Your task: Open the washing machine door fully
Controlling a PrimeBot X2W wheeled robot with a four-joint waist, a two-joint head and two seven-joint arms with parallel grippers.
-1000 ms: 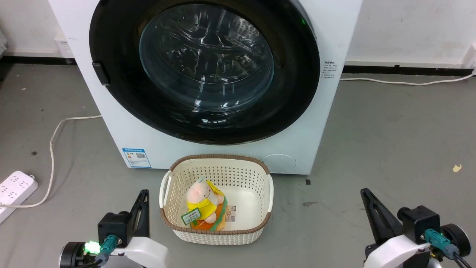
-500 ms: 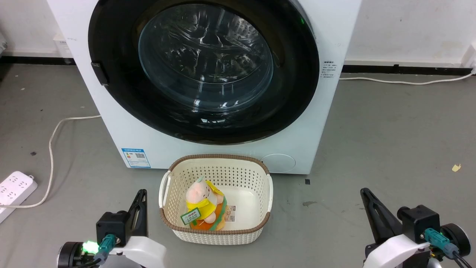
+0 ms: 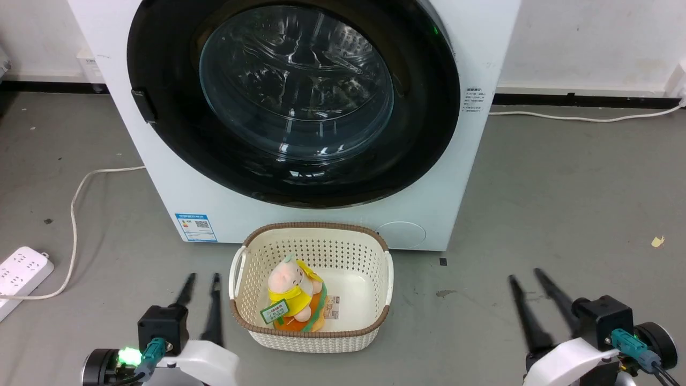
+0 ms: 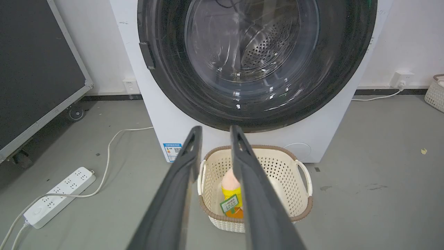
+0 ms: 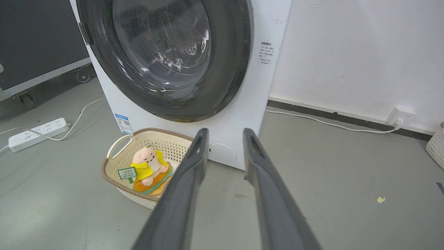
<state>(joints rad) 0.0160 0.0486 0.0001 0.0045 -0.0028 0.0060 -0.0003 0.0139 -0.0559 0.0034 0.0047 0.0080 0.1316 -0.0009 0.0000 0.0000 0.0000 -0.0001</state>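
The white washing machine (image 3: 177,193) stands straight ahead, its glossy black round door (image 3: 161,112) lying flat against the front, shut. A small black handle tab (image 3: 146,105) sits on the door's left rim. Through the bulging glass (image 3: 295,80) I see the steel drum. My left gripper (image 3: 202,279) hovers low at the lower left, open, nothing between its fingers. My right gripper (image 3: 528,276) is at the lower right, also open and empty. Both are well short of the door. The left wrist view shows the door (image 4: 166,69) and tab (image 4: 147,55); the right wrist view shows the door (image 5: 236,52).
A cream perforated basket (image 3: 370,321) holding a plush toy (image 3: 295,295) sits on the grey floor between my grippers, right before the machine. A white power strip (image 3: 21,273) and its cable (image 3: 75,214) lie at the left. Another cable (image 3: 579,118) runs along the right wall.
Both grippers have opened: each showed its fingers together earlier and now shows two spread fingers. The arms and the door stay where they were.
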